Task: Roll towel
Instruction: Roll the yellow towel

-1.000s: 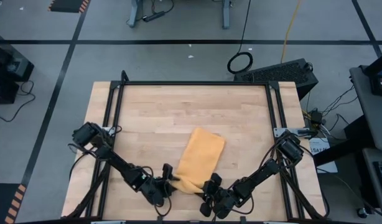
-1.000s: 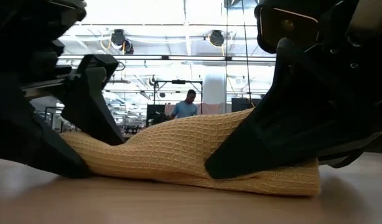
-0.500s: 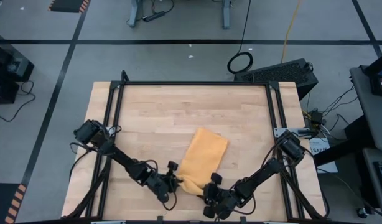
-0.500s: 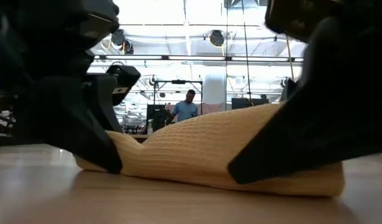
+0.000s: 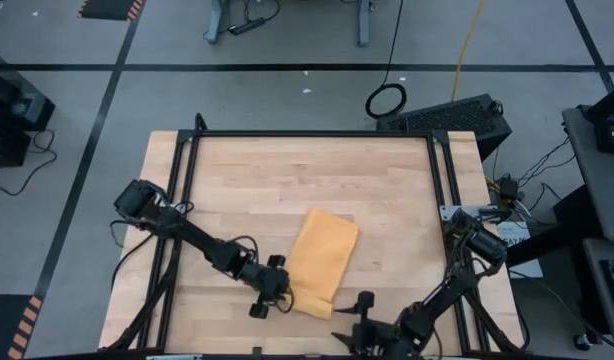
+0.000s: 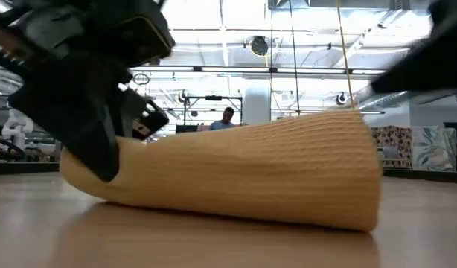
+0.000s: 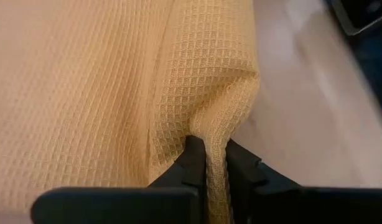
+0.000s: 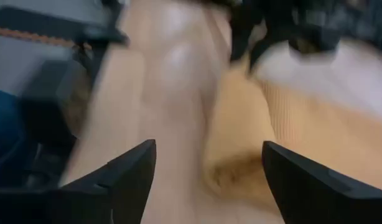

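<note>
**Towel pinched at one corner, right arm clear of it**

Towel (image 5: pixel 324 262) lies folded into a narrow mustard-yellow strip near the middle of the wooden tabletop (image 5: pixel 257 175), slanting toward the front edge. From table height it reads as a long, low roll of waffle-weave cloth (image 6: pixel 236 175), its thick end toward the right of that picture and resting flat on the wood.

Left gripper (image 5: pixel 277 290) sits at the towel's near-left corner. The left wrist view shows its two dark fingers (image 7: pixel 194 158) clenched on a raised fold of the cloth (image 7: pixel 116 81), the fabric puckering upward between them. In the low view this gripper (image 6: pixel 102 141) appears as a dark mass pressed against the roll's left end.

Right gripper (image 5: pixel 359 318) is at the front edge of the tabletop, just beside the towel's near-right corner but apart from it. Its fingers (image 8: pixel 306 180) stand spread wide with nothing between them; the towel's rolled end (image 8: pixel 241 162) lies ahead of them on the wood, and the other gripper shows blurred beyond.

A person (image 6: pixel 227 117) is visible far back in the room behind the tabletop.
</note>
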Robot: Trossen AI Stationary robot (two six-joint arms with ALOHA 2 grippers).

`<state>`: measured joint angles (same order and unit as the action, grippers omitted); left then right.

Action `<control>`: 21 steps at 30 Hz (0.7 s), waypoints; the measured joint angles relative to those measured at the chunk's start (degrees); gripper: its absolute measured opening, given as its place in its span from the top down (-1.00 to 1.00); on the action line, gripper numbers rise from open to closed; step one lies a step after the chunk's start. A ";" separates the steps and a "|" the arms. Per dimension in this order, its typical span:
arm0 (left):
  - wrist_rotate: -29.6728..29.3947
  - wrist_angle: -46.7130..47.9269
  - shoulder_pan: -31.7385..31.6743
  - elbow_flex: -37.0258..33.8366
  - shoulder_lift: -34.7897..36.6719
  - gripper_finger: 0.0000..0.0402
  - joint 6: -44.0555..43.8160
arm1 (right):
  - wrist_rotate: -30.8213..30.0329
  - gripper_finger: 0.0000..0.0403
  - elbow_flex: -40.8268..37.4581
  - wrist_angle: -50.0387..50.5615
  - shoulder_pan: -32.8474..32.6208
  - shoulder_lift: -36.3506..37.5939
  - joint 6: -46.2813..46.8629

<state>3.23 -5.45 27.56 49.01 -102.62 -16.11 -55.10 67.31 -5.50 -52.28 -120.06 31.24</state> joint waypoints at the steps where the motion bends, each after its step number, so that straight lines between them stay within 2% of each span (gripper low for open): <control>1: 2.39 -0.35 -0.85 0.00 0.01 0.83 -1.42 | -1.26 -0.41 0.02 -2.26 -0.51 -0.20 -2.98; 3: 6.35 -0.48 -2.38 0.02 0.01 0.83 -4.29 | -3.42 -0.41 0.15 -6.80 -1.05 -0.99 -8.70; 7: 10.33 -1.07 -4.91 0.02 0.03 0.83 -7.42 | -5.22 -0.42 0.14 -14.78 0.19 -3.61 -16.34; 12: 13.03 -1.83 -6.20 0.09 -0.48 0.83 -5.41 | -6.51 -0.36 0.15 -19.80 3.02 -6.82 -17.40; 16: 17.78 -2.90 -7.03 0.15 -2.24 0.83 -5.41 | -6.63 -0.28 0.15 -20.08 4.59 -7.24 -16.93; 21: 18.89 -3.73 -8.27 0.28 -3.76 0.83 -8.52 | -2.33 -0.25 0.15 -20.13 5.87 -7.25 -14.90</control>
<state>22.13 -9.18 19.28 49.30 -106.38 -24.64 -57.43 67.46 -25.63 -46.41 -127.31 16.34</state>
